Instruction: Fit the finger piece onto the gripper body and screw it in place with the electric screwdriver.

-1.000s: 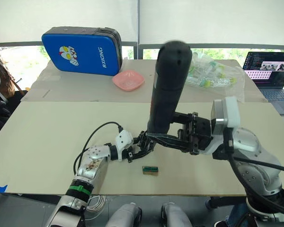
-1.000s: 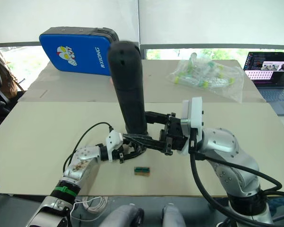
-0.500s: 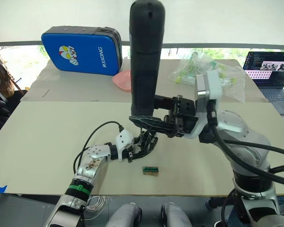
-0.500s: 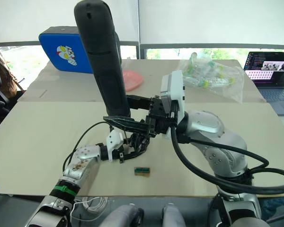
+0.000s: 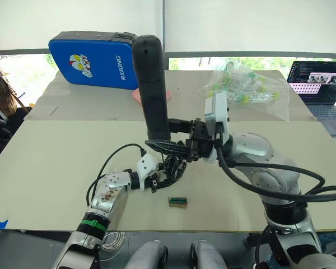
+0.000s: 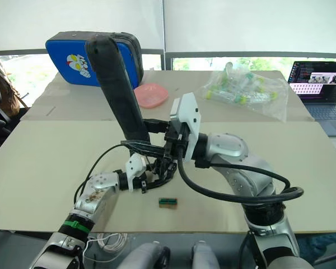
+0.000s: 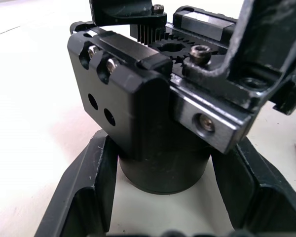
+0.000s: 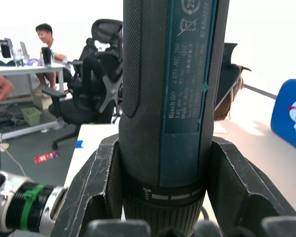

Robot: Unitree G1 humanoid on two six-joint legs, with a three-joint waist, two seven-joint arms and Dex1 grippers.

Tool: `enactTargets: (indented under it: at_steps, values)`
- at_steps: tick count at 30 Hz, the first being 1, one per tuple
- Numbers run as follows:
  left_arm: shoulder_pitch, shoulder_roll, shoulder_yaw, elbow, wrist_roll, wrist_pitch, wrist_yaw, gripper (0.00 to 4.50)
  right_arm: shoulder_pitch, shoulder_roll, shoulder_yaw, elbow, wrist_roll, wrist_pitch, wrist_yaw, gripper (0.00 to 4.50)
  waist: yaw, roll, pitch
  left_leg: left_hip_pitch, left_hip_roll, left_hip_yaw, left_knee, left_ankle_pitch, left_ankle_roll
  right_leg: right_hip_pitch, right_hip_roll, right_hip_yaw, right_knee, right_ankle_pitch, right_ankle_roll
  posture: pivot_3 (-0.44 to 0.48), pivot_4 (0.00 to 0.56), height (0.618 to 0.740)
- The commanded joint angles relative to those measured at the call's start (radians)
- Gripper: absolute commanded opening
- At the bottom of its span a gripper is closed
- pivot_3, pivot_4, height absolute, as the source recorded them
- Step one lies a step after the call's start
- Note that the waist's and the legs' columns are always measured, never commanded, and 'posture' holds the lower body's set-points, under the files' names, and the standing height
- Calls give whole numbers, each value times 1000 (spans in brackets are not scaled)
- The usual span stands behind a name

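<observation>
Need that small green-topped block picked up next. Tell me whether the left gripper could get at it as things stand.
Probably not yet: the left gripper is shut on the gripper body, so its fingers are occupied. The green-topped block itself lies uncovered on the table just beside it.

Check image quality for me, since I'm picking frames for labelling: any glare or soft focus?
Left eye view: windows behind the blue case are blown out. Right wrist view: the thick black matte screwdriver is sharp, background overexposed. Left wrist view: the black blocky gripper body is crisp, nearest pincer fingers soft.
</observation>
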Motion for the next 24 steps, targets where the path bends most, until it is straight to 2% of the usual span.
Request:
enactTargets:
  at_steps: [1,24]
  values:
    - [19,5,-23,15,28,34,16,2278,-12,21,-20,-22,-8,-50,11,1945,0,0,0,0,0,0,0,0,0,0,0,0,0,0,0,0,150,740]
    - [44,13,-19,15,16,52,6,2278,-32,68,-24,24,-93,-62,55,1945,-6,0,0,0,0,0,0,0,0,0,1,0,0,0,0,0,150,740]
